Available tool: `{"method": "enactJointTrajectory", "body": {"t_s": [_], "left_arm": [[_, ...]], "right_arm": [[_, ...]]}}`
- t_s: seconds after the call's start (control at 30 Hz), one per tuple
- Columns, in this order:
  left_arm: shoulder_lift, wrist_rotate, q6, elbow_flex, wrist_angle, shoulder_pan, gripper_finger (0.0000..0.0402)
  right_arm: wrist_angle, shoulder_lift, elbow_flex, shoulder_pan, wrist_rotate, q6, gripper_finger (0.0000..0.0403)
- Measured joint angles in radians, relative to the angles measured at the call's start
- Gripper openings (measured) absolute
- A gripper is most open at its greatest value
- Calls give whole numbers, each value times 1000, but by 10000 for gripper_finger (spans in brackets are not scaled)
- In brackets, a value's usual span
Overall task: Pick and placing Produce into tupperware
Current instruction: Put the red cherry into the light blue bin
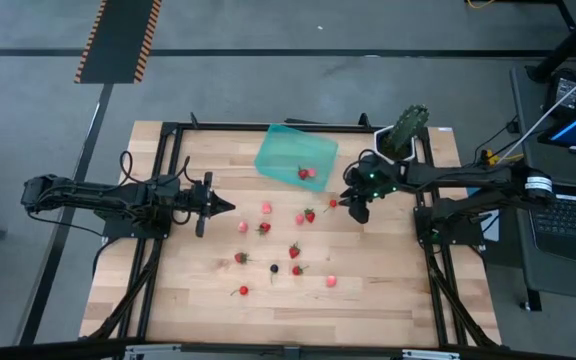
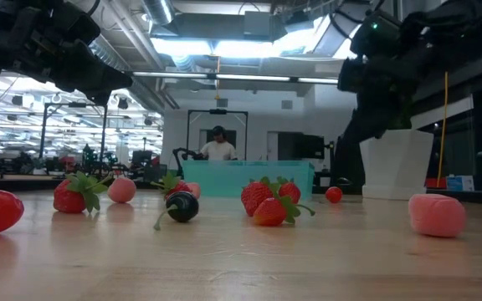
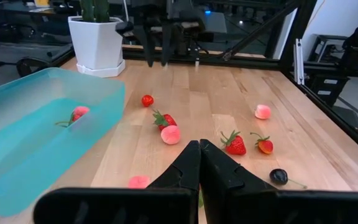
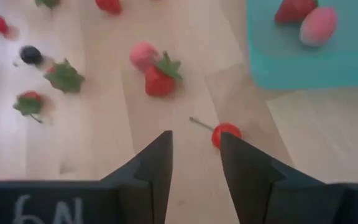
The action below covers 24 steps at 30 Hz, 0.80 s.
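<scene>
The Produce lies scattered on the wooden table: red strawberries (image 1: 309, 215), pale pink pieces (image 1: 267, 207) and one dark berry (image 1: 274, 268). The teal tupperware (image 1: 283, 150) rests flat at the far middle, with a red piece and a pink piece (image 4: 317, 25) lying in it. My right gripper (image 4: 196, 140) hovers open, tilted down, just near of the tupperware. A small red stemmed piece (image 4: 226, 134) lies on the wood just past one fingertip. My left gripper (image 3: 199, 149) waits shut above the table's left part, pointing toward the right.
A green plant in a white pot (image 1: 405, 130) stands at the far right corner, close behind my right arm. Black frame rails (image 1: 173, 140) run along the table's sides. A person (image 2: 218, 146) sits far off in the room beyond.
</scene>
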Motion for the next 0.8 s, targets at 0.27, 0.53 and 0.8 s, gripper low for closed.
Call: {"method": "enactJointTrajectory", "body": {"t_s": [0.27, 0.53, 0.8], "left_arm": [[0, -1, 0, 0, 0, 0, 0], [0, -1, 0, 0, -1, 0, 0], [0, -1, 1, 0, -2, 0, 0]], "right_arm": [[-60, 72, 65, 43, 24, -86, 135], [-264, 217, 223, 108, 134, -250, 135], [-314, 358, 316, 108, 145, -363, 135]]}}
